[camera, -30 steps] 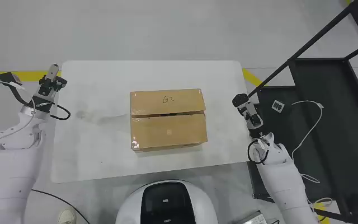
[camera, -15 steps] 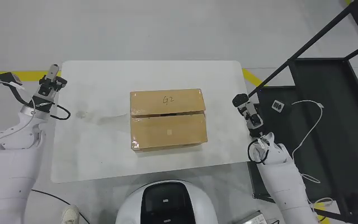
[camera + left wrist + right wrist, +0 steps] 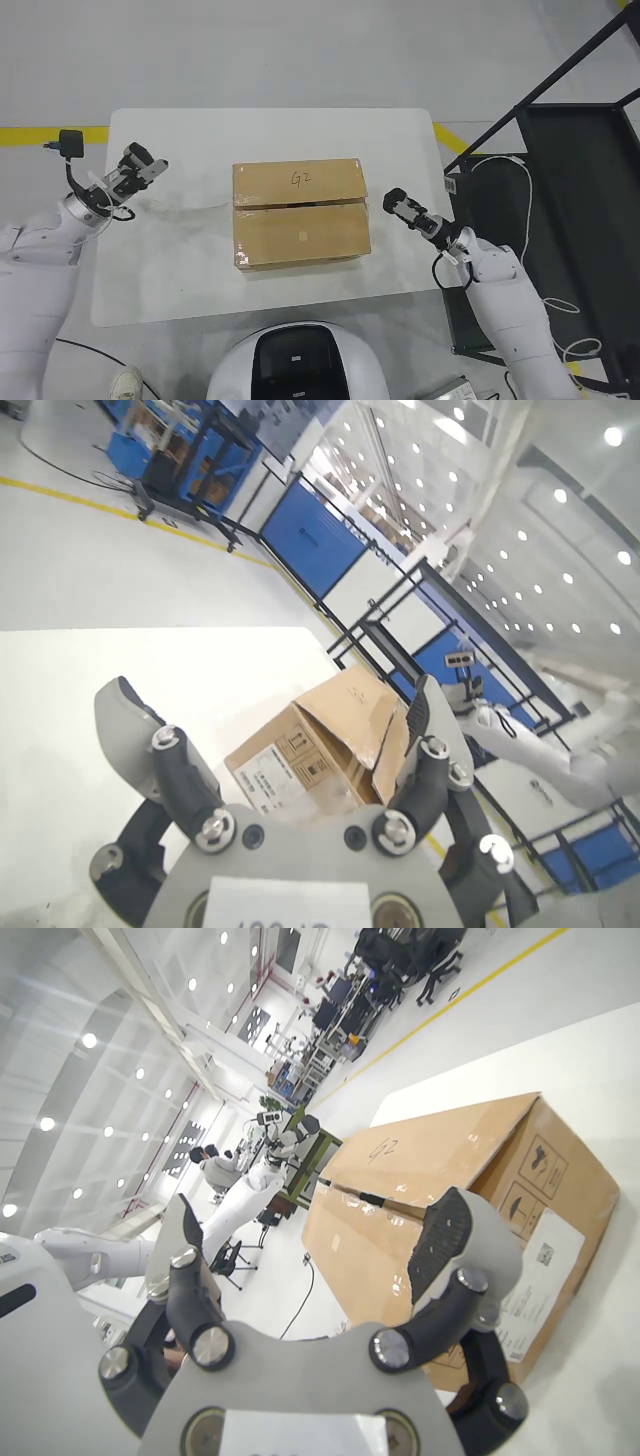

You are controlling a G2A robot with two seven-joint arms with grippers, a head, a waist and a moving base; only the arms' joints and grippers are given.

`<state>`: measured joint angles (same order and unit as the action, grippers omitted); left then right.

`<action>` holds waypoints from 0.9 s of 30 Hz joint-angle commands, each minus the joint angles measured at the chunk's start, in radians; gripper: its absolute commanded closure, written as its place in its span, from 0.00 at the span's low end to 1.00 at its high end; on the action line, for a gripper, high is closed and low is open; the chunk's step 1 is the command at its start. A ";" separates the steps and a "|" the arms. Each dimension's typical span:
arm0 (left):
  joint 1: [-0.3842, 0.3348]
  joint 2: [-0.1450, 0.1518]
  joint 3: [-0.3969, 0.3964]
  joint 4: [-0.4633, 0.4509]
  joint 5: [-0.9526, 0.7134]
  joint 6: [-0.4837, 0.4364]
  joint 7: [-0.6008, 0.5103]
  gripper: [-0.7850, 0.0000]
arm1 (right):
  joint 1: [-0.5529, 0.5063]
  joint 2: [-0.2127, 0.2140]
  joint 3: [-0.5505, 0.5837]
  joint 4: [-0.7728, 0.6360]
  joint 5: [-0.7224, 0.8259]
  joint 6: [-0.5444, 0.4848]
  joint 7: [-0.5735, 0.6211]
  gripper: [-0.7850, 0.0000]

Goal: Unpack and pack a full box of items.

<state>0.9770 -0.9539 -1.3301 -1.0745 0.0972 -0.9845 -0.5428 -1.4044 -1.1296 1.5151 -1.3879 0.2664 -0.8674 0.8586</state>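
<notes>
The cardboard box (image 3: 301, 213) sits about the middle of the white bench (image 3: 180, 270), long sides running with the bench's front and back edges; its two top flaps are folded down and meet at a seam (image 3: 300, 203) where a dark gap shows, so it does not look sealed tight; glossy tape patches shine near that seam in the right wrist view. The left claw (image 3: 143, 166) hangs over the bench near its left edge, well apart from the box, fingers spread wide and empty; the right claw (image 3: 393, 200) is just beside the box's right end, near the bench's right edge, also spread wide with nothing in it. Judging by the task, the box is full and probably heavy, more likely to slide than lift in one claw; the corrugated walls look stiff, but the flaps should bend easily at their folds. The best hold is probably the free edge of a flap at the gap, pinched thin; the taped patches may be slippery, and the label (image 3: 545, 1268) on the end face offers no grip.
</notes>
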 commanded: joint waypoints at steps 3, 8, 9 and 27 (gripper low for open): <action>-0.059 0.005 0.049 0.047 -0.113 -0.028 -0.185 0.00 | 0.035 0.009 -0.015 0.026 0.022 -0.035 0.059 0.00; -0.077 0.006 0.056 0.076 -0.224 -0.028 -0.216 0.00 | 0.048 0.015 -0.031 0.035 0.016 -0.028 0.066 0.00; -0.077 0.006 0.056 0.076 -0.224 -0.028 -0.216 0.00 | 0.048 0.015 -0.031 0.035 0.016 -0.028 0.066 0.00; -0.028 0.062 0.148 -0.084 -0.176 -0.028 -0.265 0.00 | 0.042 0.042 -0.108 0.013 0.051 0.028 0.122 0.00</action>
<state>0.9456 -0.9120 -1.2010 -1.1415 -0.1046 -1.0118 -0.8148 -1.3595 -1.0952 1.4135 -1.3720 0.2874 -0.8483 0.9722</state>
